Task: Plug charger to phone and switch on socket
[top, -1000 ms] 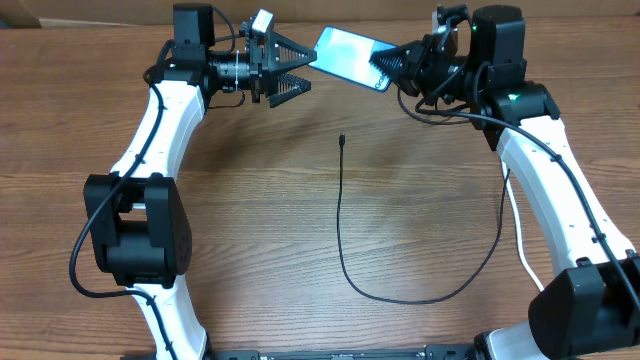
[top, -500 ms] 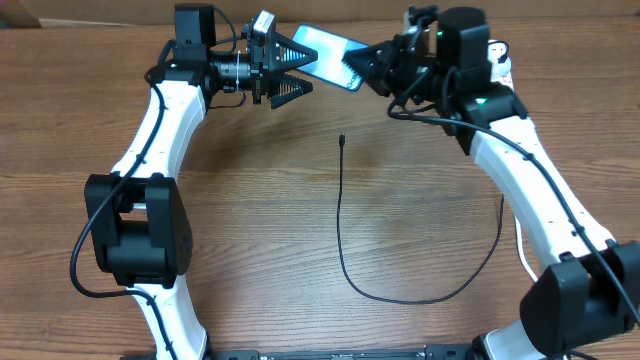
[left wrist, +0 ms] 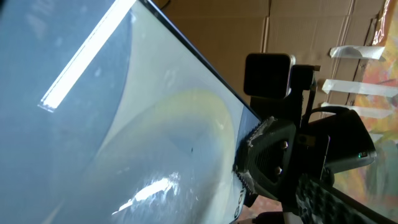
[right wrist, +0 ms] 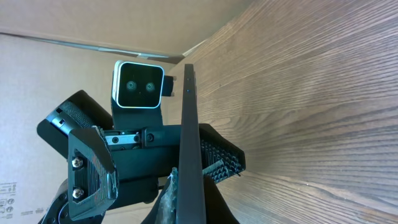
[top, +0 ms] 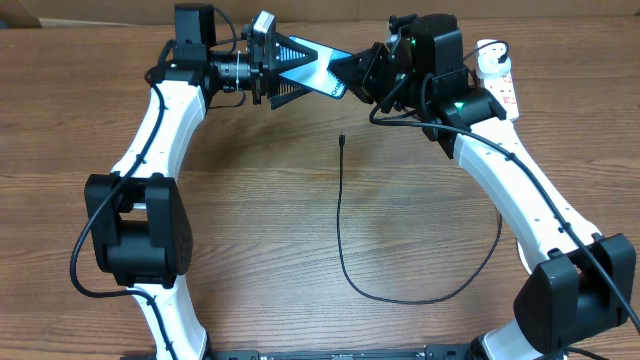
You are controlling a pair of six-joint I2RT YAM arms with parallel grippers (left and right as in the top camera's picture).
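At the table's far edge, mid-air | phone (top: 318, 72) clamped by right gripper (top: 347, 78), long axis running left-right | free end lies between left gripper's (top: 308, 66) spread jaws, contact unclear | charger (top: 339, 230) tip on table below, well apart.

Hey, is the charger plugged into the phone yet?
Unplugged. The charger lies loose on the table, its connector tip free, while the right gripper holds the phone.
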